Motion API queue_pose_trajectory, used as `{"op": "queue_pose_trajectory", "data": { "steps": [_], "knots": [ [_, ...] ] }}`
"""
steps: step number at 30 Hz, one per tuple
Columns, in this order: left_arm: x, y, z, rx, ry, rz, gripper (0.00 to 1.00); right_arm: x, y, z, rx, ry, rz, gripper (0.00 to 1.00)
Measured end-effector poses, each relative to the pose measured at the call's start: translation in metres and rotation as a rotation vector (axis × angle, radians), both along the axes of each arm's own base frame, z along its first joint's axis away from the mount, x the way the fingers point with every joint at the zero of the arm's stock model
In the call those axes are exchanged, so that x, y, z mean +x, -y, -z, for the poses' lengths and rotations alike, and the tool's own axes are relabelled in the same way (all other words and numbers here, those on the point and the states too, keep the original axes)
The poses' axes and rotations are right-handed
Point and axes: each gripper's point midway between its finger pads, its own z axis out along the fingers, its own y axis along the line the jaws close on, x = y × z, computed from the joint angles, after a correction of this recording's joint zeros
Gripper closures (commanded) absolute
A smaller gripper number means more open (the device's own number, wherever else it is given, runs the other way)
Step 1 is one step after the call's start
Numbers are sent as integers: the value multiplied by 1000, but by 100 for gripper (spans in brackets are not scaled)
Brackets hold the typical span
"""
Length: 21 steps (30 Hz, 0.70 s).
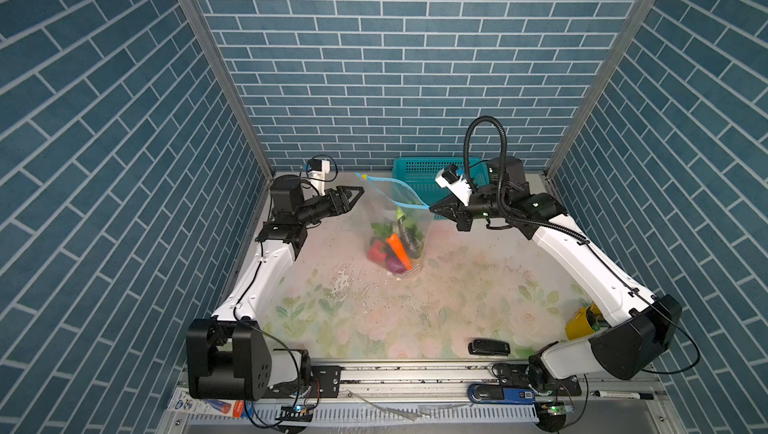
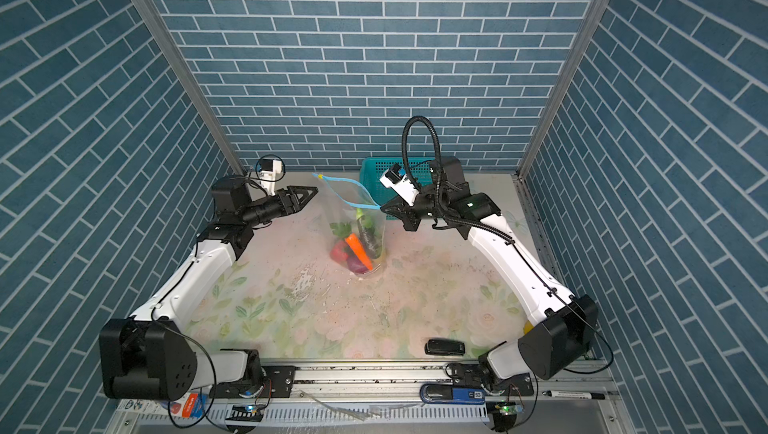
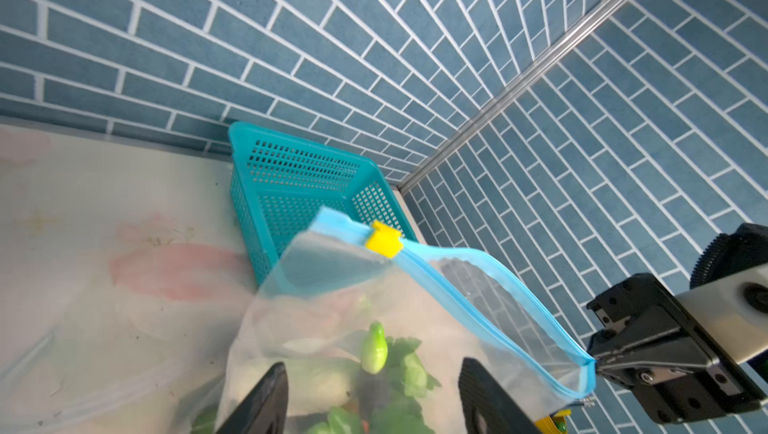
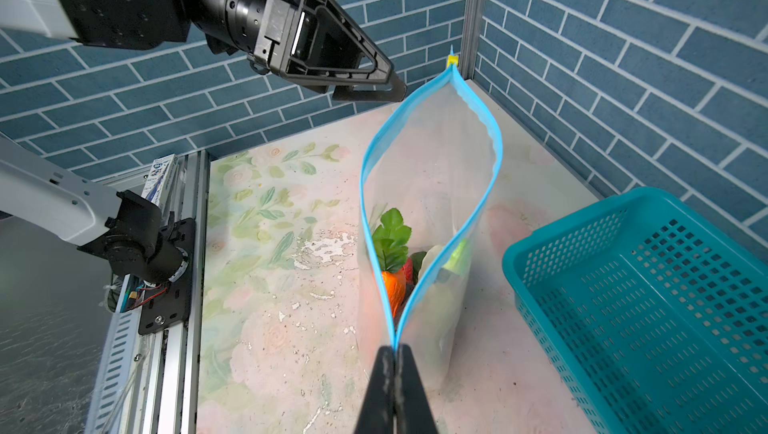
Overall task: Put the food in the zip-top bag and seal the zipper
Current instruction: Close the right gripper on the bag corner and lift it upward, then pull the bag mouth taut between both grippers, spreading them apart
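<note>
The right gripper (image 4: pixel 393 355), clamped on one end of the zipper (image 4: pixel 498 149), held the limp, light zip-top bag (image 1: pixel 374 207) of food (image 1: pixel 395 247) upright, apparently resting on the table (image 1: pixel 457 286), as the open, empty left gripper (image 1: pixel 360 191) faced the yellow slider (image 3: pixel 384 240), its likeliest hold

Both the left arm (image 1: pixel 270 270) and right arm (image 1: pixel 582 261) are white shells with chunky black joint housings (image 1: pixel 224 361), thin black cables (image 1: pixel 258 274) clipped along the outside. Right one's also got a ribbed black conduit hose (image 1: pixel 484 124) and a green light (image 1: pixel 536 204) on its black forearm block (image 1: pixel 546 211). The left tool (image 1: pixel 360 191) and right tool (image 1: pixel 432 208) are black, triangular cut-out fingers (image 4: pixel 353 58), white camera mounts (image 1: pixel 322 170) behind.
</note>
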Motion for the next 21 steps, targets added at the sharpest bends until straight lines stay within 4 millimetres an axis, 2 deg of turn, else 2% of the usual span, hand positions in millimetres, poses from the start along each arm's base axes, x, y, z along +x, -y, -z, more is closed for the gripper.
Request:
{"op": "queue_pose_trajectory", "data": {
  "steps": [5, 8, 15, 21],
  "knots": [
    [13, -2, -9, 34, 157, 24, 35, 5, 10, 1, 12, -11, -8, 100],
    [16, -5, -5, 52, 234, 64, 36, 6, 14, -2, 30, -9, -22, 100],
    [36, -11, 7, 39, 313, 162, 36, 3, 15, -8, 69, -1, -70, 100],
    [30, 0, 1, 36, 393, 288, 32, 5, 15, -5, 78, -14, -84, 100]
  ]
}}
